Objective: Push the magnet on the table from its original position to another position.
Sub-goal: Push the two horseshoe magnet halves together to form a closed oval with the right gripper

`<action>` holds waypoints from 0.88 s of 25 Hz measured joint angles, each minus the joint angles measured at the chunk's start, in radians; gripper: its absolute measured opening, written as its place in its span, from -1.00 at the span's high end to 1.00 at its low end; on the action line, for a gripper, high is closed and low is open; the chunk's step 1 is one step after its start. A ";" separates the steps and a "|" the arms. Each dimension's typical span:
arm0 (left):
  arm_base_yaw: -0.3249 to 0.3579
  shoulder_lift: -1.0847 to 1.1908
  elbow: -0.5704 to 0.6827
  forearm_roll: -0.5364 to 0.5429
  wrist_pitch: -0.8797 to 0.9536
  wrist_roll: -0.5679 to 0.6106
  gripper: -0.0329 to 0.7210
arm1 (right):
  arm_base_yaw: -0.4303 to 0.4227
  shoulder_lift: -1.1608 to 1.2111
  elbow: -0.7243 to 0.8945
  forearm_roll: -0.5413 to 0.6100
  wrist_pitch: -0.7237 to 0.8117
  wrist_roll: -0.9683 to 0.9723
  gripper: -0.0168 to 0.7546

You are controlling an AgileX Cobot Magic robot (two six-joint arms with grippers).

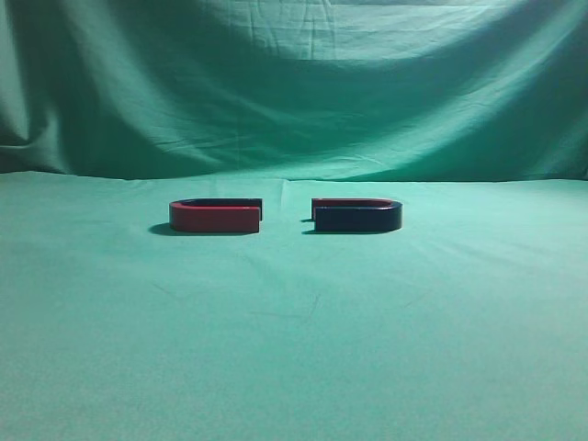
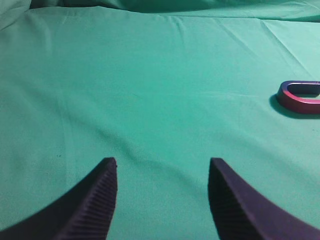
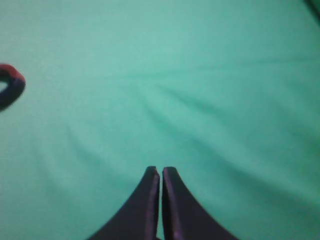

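I see the magnet [image 1: 356, 218], the horseshoe with the dark navy-black face toward me and a thin red arm behind it, lying flat on the table [image 1: 294, 349] just right of centre in the exterior view, its open end pointing to 9 o'clock. Facing it, with a narrow gap between their open ends, lies the red-faced horseshoe magnet [image 1: 216, 217], open toward 3 o'clock; I judge the two are set apart like this so that pushing one shows how they pull or repel. Neither arm appears in the exterior view, so both are well back from the pair. In my right wrist view the right gripper [image 3: 160, 172] has its jaws pressed together with nothing between them, a closed tip that I read as a good blunt pusher, and the magnet's curved end [image 3: 10, 86] sits near 10 o'clock at the frame's left edge, well apart from it. In my left wrist view the left gripper [image 2: 162, 167] is spread wide and empty over bare cloth, with the red-faced magnet's bend at about 2 o'clock. The push has not begun; the right arm looks better placed for it, and I would watch for the magnets snapping together.
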 joint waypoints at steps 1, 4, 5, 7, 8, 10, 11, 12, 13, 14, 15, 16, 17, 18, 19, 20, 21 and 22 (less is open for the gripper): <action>0.000 0.000 0.000 0.000 0.000 0.000 -0.07 | 0.000 0.066 -0.035 0.000 0.043 -0.002 0.96; 0.000 0.000 0.000 0.000 0.000 0.000 -0.07 | 0.000 0.223 -0.137 0.024 0.156 0.000 0.96; 0.000 0.000 0.000 0.000 0.000 0.000 -0.07 | 0.000 0.266 -0.167 0.038 0.179 0.000 0.96; 0.000 0.000 0.000 0.000 0.000 0.000 -0.07 | 0.000 0.333 -0.221 0.064 0.227 -0.011 0.96; 0.000 0.000 0.000 0.000 0.000 0.000 -0.07 | 0.000 0.364 -0.240 0.072 0.239 -0.033 0.96; 0.000 0.000 0.000 0.000 0.000 0.000 -0.07 | 0.000 0.417 -0.290 0.103 0.256 -0.069 0.96; 0.000 0.000 0.000 0.000 0.000 0.000 -0.07 | 0.000 0.446 -0.315 0.123 0.260 -0.083 0.96; 0.000 0.000 0.000 0.000 0.000 0.000 -0.07 | 0.002 0.474 -0.335 0.152 0.262 -0.104 0.96; 0.000 0.000 0.000 0.000 0.000 0.000 -0.07 | 0.012 0.499 -0.360 0.175 0.264 -0.125 0.96; 0.000 0.000 0.000 0.000 0.000 0.000 -0.07 | 0.031 0.530 -0.385 0.189 0.264 -0.137 0.96; 0.000 0.000 0.000 0.000 0.000 0.000 -0.07 | 0.056 0.563 -0.405 0.193 0.264 -0.144 0.96; 0.000 0.000 0.000 0.000 0.000 0.000 -0.07 | 0.078 0.594 -0.430 0.193 0.264 -0.151 0.96; 0.000 0.000 0.000 0.000 0.000 0.000 -0.07 | 0.104 0.632 -0.456 0.190 0.259 -0.151 0.96; 0.000 0.000 0.000 0.000 0.000 0.000 -0.07 | 0.126 0.674 -0.484 0.188 0.256 -0.151 0.96; 0.000 0.000 0.000 0.000 0.000 0.000 -0.07 | 0.140 0.719 -0.509 0.186 0.257 -0.146 0.96; 0.000 0.000 0.000 0.000 0.000 0.000 -0.07 | 0.152 0.757 -0.541 0.185 0.255 -0.140 0.96; 0.000 0.000 0.000 0.000 0.000 0.000 -0.07 | 0.161 0.804 -0.572 0.182 0.253 -0.139 0.96; 0.000 0.000 0.000 0.000 0.000 0.000 -0.07 | 0.169 0.850 -0.597 0.180 0.253 -0.136 0.96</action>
